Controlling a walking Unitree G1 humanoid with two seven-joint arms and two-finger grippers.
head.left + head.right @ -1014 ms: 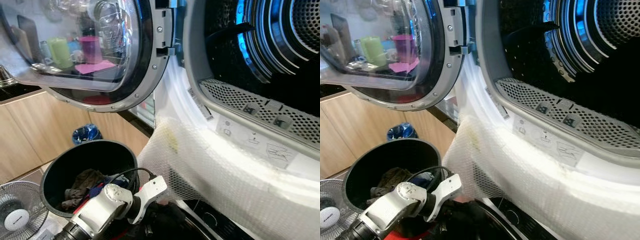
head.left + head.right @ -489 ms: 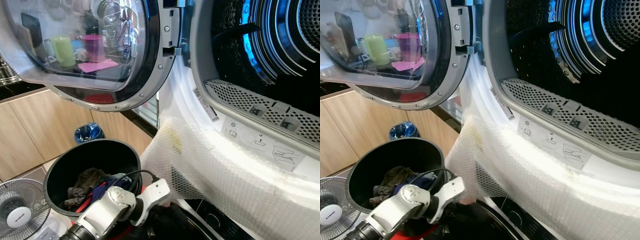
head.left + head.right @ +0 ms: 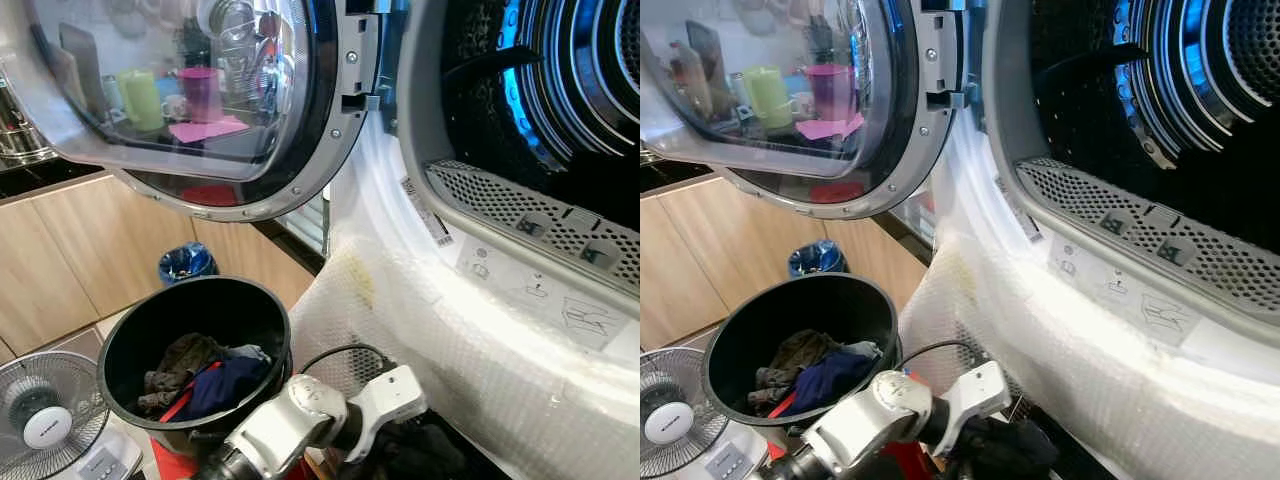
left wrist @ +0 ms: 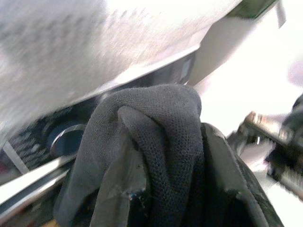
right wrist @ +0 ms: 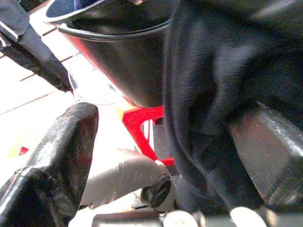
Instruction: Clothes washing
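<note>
The left gripper [image 4: 165, 203] clenched a dark garment [image 4: 156, 137], soft, light and limp, best pinched at a bunched fold. The right gripper [image 5: 156, 156] stood open beside that cloth. Above gaped the drum [image 3: 560, 90]; beside sat the bucket [image 3: 130, 330] holding more clothes [image 3: 205, 375].

The drum mouth [image 3: 560, 110] is left unobstructed at far right; the open door [image 3: 200, 100] blocks the left.
</note>
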